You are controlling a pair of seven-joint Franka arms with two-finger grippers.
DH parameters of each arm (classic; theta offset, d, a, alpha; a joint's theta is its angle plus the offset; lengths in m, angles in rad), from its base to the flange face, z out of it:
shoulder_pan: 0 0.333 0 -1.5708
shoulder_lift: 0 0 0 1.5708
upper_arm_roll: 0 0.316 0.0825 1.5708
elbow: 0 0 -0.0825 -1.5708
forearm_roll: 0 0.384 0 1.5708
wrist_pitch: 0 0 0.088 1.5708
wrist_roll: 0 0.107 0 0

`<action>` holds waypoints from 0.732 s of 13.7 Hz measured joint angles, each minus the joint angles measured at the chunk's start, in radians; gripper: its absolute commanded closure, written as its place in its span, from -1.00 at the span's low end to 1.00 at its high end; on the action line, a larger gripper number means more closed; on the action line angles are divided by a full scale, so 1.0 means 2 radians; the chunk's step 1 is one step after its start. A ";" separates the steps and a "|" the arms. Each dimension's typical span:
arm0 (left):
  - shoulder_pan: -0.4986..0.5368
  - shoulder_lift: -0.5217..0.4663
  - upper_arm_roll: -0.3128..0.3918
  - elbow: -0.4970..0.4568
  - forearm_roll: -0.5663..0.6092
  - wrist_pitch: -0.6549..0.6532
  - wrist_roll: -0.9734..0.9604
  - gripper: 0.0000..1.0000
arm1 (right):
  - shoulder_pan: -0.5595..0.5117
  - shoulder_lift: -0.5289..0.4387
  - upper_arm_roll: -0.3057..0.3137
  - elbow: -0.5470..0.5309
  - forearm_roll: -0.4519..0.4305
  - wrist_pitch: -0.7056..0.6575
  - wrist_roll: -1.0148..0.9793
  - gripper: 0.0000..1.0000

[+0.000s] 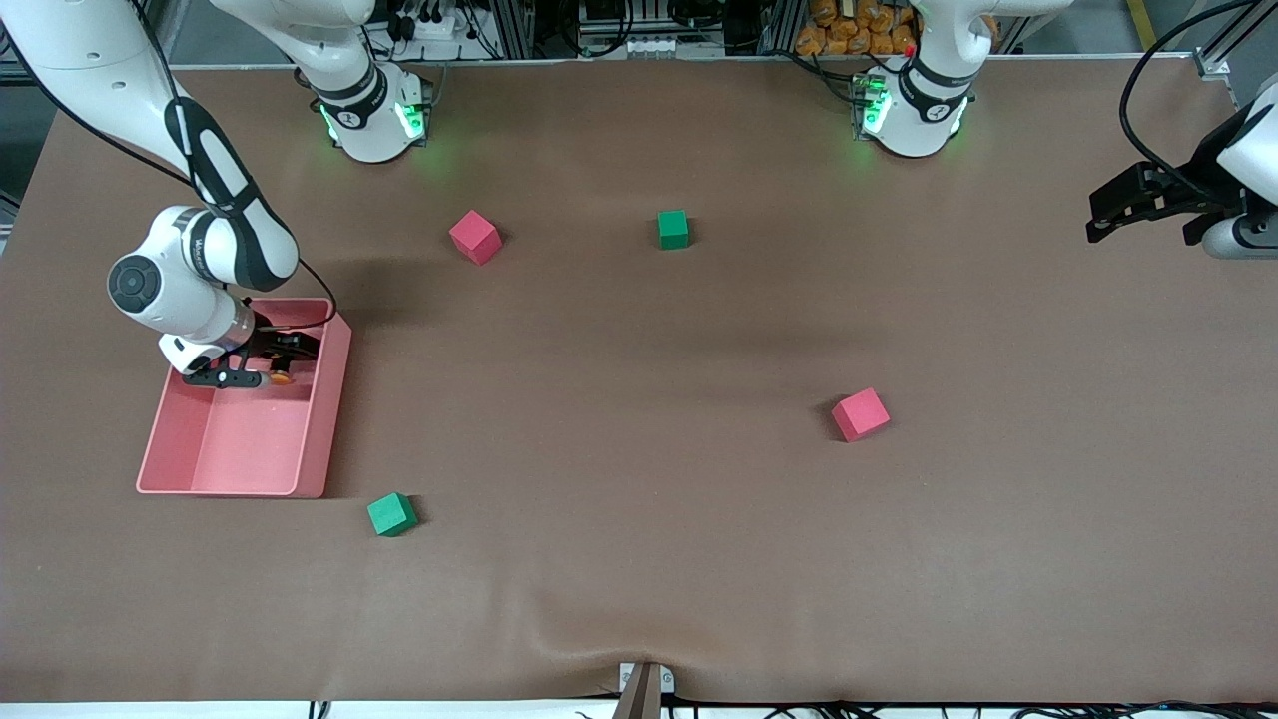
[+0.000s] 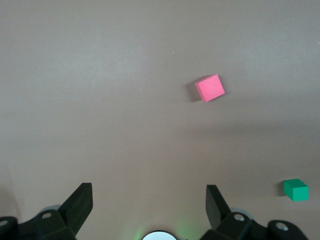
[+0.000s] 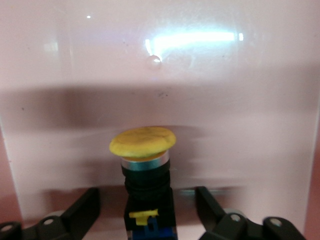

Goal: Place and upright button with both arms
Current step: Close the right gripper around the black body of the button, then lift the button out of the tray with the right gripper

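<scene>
Grasp | right claw [image 3: 147, 210] down in pink bin [image 1: 319, 419] at worktop's right-arm end, fingers spread either side of button [image 3: 145, 170], not pinching | square up on dark body under the cap before you squeeze | left claw [image 2: 150, 202] spread, waiting over left-arm edge

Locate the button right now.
The button lies in the pink tray at the right arm's end of the table, between the open right gripper's fingers.

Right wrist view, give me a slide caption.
Right end effector straddles the yellow-capped button inside the pink tray.

a brown table [image 1: 639, 559] fills the room. on it sit a pink tray [image 1: 319, 439], two red cubes [image 1: 474, 237] [image 1: 860, 414] and two green cubes [image 1: 673, 229] [image 1: 391, 514].
</scene>
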State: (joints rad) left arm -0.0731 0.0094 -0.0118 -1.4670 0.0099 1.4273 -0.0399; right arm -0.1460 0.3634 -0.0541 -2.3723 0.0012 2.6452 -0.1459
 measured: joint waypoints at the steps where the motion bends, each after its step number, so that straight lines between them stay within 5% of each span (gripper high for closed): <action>1: 0.000 0.000 0.000 0.000 0.000 0.000 0.000 -1.00 | 0.000 0.000 0.000 0.000 0.000 0.000 0.000 0.97; 10: 0.000 0.000 0.000 0.000 0.000 0.000 0.000 -1.00 | 0.000 -0.036 0.001 0.010 0.000 -0.021 0.000 1.00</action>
State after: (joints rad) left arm -0.0731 0.0094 -0.0118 -1.4671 0.0098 1.4273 -0.0399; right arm -0.1461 0.2911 -0.0518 -2.3532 0.0012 2.6037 -0.1459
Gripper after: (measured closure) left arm 0.000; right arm 0.595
